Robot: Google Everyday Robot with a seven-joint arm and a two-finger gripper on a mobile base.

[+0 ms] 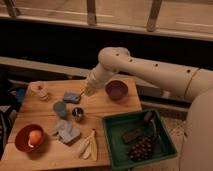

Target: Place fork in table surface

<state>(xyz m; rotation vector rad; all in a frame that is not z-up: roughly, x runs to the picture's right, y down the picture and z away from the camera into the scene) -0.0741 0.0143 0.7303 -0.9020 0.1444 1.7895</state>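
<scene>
A dark wall with a pale ledge and railing posts runs behind the table surface (107, 107), a light brown wooden top with visible grain. The white arm (150, 67) reaches in from the right and bends down over the far middle of the table, ending in the gripper (89, 90), which hangs well above the wood between a blue sponge (71, 97) and a purple bowl (116, 89); whether it is spread or pressed together cannot be told. A thin pale sliver at the gripper's tip may be the fork (83, 93), lying close to the sponge, though it is too small to identify with certainty. Near the centre stand a blue cup (60, 108) and, just beside it, a small dark metal cup (77, 113). A grey-blue cloth (66, 132) lies toward the front, with cream-yellow pieces (88, 146) beside it. A red bowl (28, 138) holding an orange fruit (34, 137) sits at the front left corner, and a small pale jar (38, 89) at the far left. A green tray (112, 145) at the front right holds dark grapes (142, 148)
</scene>
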